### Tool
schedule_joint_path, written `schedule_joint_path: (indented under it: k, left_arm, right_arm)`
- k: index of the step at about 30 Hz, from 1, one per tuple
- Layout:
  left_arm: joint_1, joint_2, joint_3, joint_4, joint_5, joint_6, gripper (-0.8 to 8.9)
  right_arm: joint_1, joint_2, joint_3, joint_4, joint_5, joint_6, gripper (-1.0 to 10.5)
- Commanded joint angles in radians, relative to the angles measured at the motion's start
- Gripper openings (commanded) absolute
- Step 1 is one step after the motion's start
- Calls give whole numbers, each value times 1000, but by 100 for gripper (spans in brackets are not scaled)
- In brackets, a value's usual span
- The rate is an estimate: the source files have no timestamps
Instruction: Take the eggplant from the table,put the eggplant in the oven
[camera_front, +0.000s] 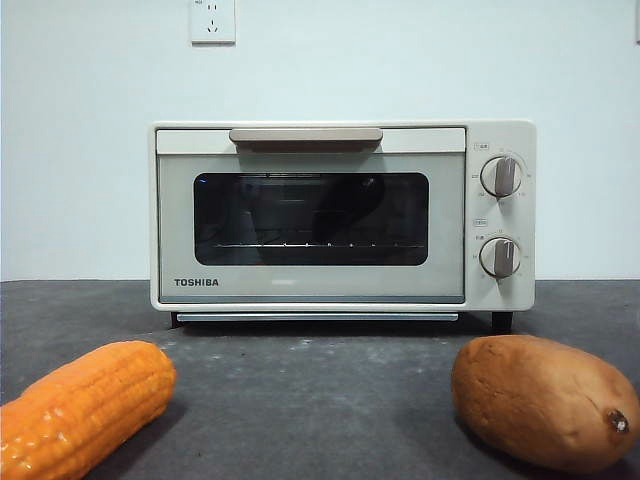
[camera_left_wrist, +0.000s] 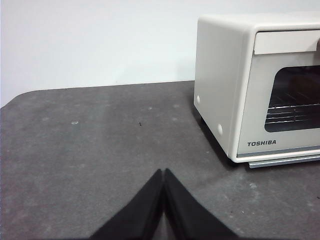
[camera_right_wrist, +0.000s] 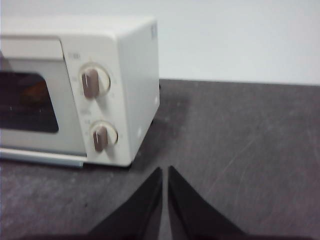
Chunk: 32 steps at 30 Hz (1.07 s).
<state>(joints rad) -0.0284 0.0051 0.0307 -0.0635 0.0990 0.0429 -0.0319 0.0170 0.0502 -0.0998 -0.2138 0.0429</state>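
The cream Toshiba oven (camera_front: 340, 215) stands at the back of the dark grey table (camera_front: 320, 400), its dark glass door closed; a wire rack shows inside. No eggplant appears in any view. My left gripper (camera_left_wrist: 163, 172) is shut and holds nothing, hovering over bare table to the left of the oven (camera_left_wrist: 235, 85). My right gripper (camera_right_wrist: 165, 170) is shut and holds nothing too, over the table just right of the oven's knob side (camera_right_wrist: 100, 100). Neither arm shows in the front view.
An orange corn cob (camera_front: 85, 405) lies at the front left. At the front right lies a brown sweet potato (camera_front: 545, 400). A white wall with a socket (camera_front: 212, 20) stands behind the oven.
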Motion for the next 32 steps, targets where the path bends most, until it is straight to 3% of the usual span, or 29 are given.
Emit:
schedule_joint_path:
  k: [1,5,32]
  left_arm:
    - [1,-2,-27,10,-2,13,6]
    - [1,-2,-27,10,-2,13,6]
    - [1,-2,-27,10,-2,13,6]
  right_arm:
    - [0,-13,-36,8,-3,55,4]
    - [0,-13,-40,-61,9,54,4]
    - [-1,-13,-38,-58,12,54,4]
